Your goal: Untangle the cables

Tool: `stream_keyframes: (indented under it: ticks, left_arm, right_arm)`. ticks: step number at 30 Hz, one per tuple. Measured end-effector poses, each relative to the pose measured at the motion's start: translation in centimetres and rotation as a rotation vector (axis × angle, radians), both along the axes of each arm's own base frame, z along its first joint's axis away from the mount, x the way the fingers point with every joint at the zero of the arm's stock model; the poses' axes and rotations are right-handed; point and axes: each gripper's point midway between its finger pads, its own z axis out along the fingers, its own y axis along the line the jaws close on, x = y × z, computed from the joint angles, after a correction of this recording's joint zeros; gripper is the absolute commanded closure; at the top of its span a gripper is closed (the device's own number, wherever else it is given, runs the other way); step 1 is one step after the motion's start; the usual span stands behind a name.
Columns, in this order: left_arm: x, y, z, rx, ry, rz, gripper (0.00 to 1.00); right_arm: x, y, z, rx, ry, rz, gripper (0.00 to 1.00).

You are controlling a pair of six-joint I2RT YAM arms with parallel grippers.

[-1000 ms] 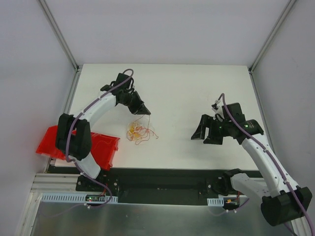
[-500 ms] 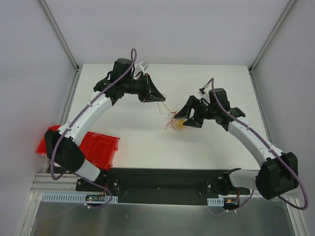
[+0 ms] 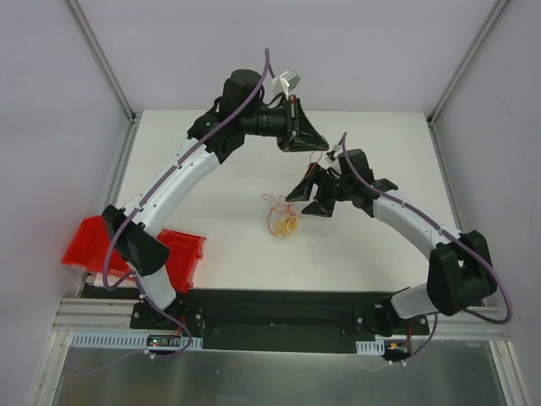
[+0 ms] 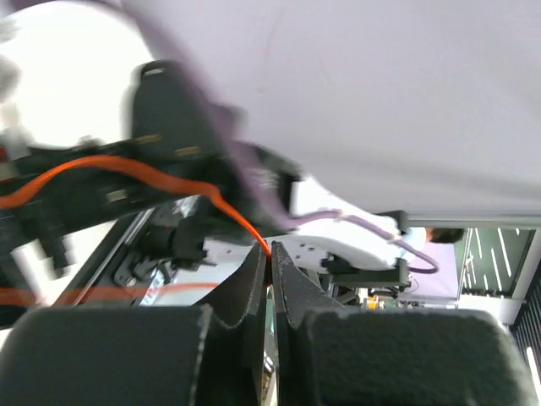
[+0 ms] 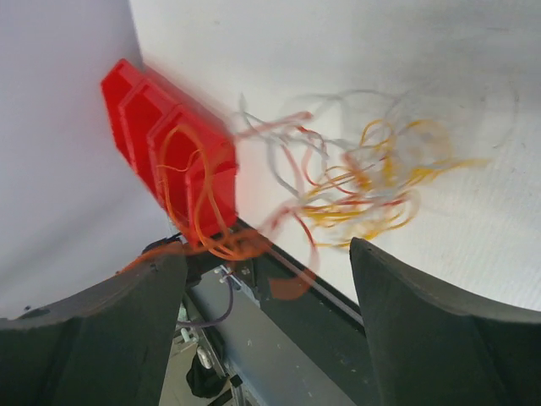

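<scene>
Left wrist | left jaws clenched on orange cable (image 4: 110, 161) | right jaws wide, released

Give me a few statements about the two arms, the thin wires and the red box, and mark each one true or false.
1. The left tool is shut on an orange strand. True.
2. The right tool is clamped tight on the wires. False: its fingers stand wide apart.
3. The red bin sits at the near left corner of the table. True.
4. The tangle of cables lies inside the red bin. False: it is out near the middle of the table, well clear of the bin.
</scene>
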Motion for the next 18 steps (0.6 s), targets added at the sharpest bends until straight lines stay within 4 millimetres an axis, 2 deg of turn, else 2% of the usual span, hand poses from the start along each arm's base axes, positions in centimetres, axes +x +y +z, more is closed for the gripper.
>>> stream_keyframes:
  ticks: [4, 7, 9, 13, 15, 17, 18]
  left_arm:
    - [-0.1, -1.0, 4.5, -0.079, -0.065, -0.013, 1.0]
    - [-0.4, -0.7, 7.8, -0.133, -0.118, -0.004, 1.0]
    - [-0.9, -0.2, 10.5, -0.174, -0.154, 0.013, 1.0]
    - [-2.6, 1.6, 17.4, -0.302, -0.267, 0.053, 1.0]
    - [-3.5, 2.5, 20.1, -0.363, -0.315, 0.07, 1.0]
    - [-4.3, 3.4, 22.0, -0.412, -0.336, 0.088, 1.0]
    - [-4.4, 3.6, 22.4, -0.421, -0.339, 0.092, 1.0]
  right_arm:
    - [0.8, 0.0, -5.5, -0.06, 0.104, -0.027, 0.21]
    - [1.6, -1.4, -9.5, -0.116, 0.2, -0.075, 0.21]
    - [2.2, -2.9, -11.2, -0.144, 0.236, -0.118, 0.21]
    - [3.1, -5.3, -12.4, -0.17, 0.261, -0.171, 0.21]
    - [3.1, -5.9, -12.7, -0.18, 0.269, -0.171, 0.22]
    - [2.7, -6.0, -12.8, -0.19, 0.271, -0.155, 0.21]
    - [2.5, -6.1, -12.7, -0.196, 0.262, -0.144, 0.21]
